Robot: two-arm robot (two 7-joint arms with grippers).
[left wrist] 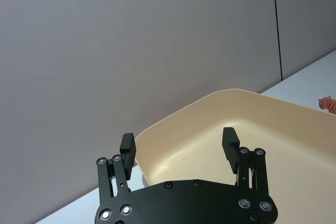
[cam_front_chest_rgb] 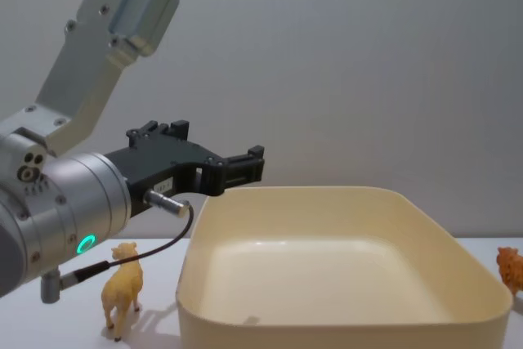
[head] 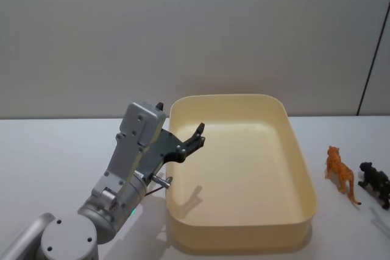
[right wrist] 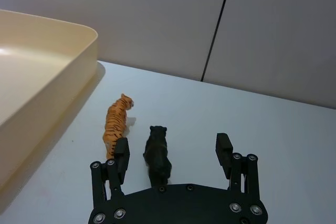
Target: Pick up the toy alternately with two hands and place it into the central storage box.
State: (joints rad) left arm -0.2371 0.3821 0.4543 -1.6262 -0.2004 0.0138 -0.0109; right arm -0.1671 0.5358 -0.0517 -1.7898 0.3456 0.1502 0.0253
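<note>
White tabletop, plain grey wall. Small orange striped plastic tiger (right wrist: pixel 116 121) and small black plastic panther (right wrist: pixel 157 153) stand side by side, right of the big cream-yellow plastic storage box (head: pixel 244 235). I'd guess both are light, rigid and a bit slick, so pinch the flanks, not the legs. Right gripper (right wrist: pixel 173 147) hovers short of the panther, fingers spread, empty. Left gripper (head: pixel 198 135) hangs over the box's left rim, likewise spread. Chest view adds a pale yellow lamb figure (cam_front_chest_rgb: pixel 122 288) under the left arm, which blocks it from the head camera.
</note>
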